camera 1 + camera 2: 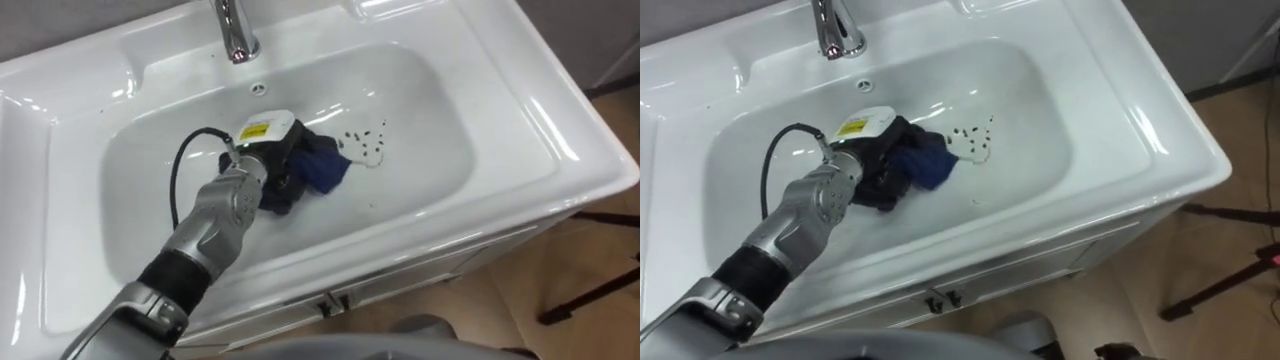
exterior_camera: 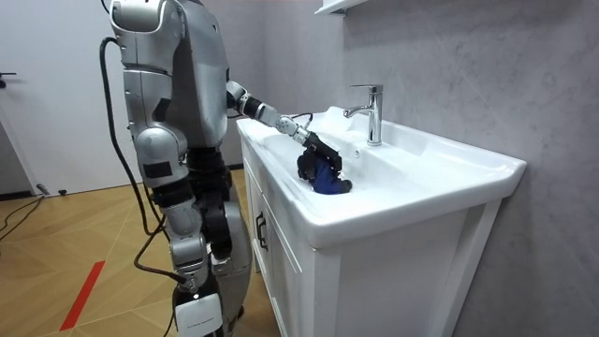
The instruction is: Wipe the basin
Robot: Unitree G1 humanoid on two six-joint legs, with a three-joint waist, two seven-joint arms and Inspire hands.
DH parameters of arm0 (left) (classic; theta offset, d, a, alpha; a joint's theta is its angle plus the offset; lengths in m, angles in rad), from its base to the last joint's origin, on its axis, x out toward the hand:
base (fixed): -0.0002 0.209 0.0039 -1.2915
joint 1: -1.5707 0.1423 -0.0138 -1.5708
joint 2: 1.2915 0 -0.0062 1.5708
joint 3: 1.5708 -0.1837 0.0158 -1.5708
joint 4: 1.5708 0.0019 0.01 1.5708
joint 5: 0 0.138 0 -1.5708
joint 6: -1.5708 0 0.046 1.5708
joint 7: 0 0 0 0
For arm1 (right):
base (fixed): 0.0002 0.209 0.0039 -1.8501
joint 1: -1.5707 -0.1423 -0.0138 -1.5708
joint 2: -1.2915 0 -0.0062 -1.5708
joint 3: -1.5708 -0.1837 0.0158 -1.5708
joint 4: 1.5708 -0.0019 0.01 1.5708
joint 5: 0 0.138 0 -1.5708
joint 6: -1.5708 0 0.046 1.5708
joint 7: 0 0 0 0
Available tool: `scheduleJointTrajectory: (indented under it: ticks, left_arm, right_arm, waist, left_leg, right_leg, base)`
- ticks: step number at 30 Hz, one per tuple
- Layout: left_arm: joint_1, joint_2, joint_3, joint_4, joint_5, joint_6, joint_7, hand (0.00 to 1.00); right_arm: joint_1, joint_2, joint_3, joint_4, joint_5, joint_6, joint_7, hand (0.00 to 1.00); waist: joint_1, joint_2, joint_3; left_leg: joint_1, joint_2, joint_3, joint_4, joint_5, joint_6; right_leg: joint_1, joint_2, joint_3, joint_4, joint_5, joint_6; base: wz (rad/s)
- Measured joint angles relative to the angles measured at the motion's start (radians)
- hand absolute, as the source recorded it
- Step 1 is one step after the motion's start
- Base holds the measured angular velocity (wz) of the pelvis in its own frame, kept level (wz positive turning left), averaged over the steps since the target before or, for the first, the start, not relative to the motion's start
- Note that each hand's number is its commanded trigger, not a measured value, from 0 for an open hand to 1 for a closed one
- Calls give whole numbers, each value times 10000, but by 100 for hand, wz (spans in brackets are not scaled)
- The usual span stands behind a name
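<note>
**Left eye view.** The white basin point(image 1: 430, 190) lies below the faucet point(image 1: 235, 30). The robot's left hand point(image 1: 268, 150) reaches in from the lower left to a bunched dark blue cloth point(image 1: 325, 170) on the basin floor, a little left of centre. The hand's dark fingers run into the dark folds, so it cannot be told whether it grips the cloth or only presses on it. Just beside the cloth's right edge lies a cluster of dark specks point(image 1: 366, 143), uncovered. The rest of the bowl looks clean and glossy.

**Right eye view.** The layout is the same. The cloth sits between the hand and the specks, with its blue edge nearly touching the nearest of them. A thin curved streak can be made out on the porcelain around it.

**Room view.** The robot stands upright close against the front of the white vanity cabinet point(image 2: 393, 271), at the room view's left. Its left arm stretches over the rim and the cloth is bunched under the hand. The right hand point(image 2: 194, 304) hangs low at its side, too small to tell how it is set.

**Progress, as a judgement.** The cloth is in the basin and under the working hand, so the wipe is under way. The visible dirt has not been cleared. What is left is a pass to the right over the specks, then the surrounding bowl.
</note>
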Motion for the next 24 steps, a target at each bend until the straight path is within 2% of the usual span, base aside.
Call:
scheduleJointTrajectory:
  ticks: [5,12,19,24]
  left_arm:
    - [-328,-264,-256,-73,2,81,-290,100]
    - [-389,-356,-339,-467,0,255,-324,100]
    - [-393,-534,-351,-472,-38,270,-343,100]
    - [-588,-577,-420,-480,-999,268,-388,100]
  right_arm:
    - [-2,-48,-22,43,-282,115,108,0]
    - [14,-76,-25,46,-267,286,197,0]
    - [7,-73,88,258,-258,322,197,0]
    - [-106,-76,82,227,-260,314,294,0]
  waist:
    - [-124,65,-21]
    - [-343,59,-21]
    - [-369,25,0]
    - [-373,20,3]
  left_leg:
    - [-21,23,106,0,-53,9]
    - [-228,32,133,27,-62,30]
    - [-241,28,143,20,-62,29]
    - [-265,-2,149,15,-62,29]
  right_leg:
    - [-92,39,166,-46,-3,5]
    - [-293,49,201,-22,67,34]
    - [-292,47,184,-55,81,31]
    - [-298,14,129,-63,81,32]
  base:
    - [-5]
    - [-1]
    - [-1]
    - [1]
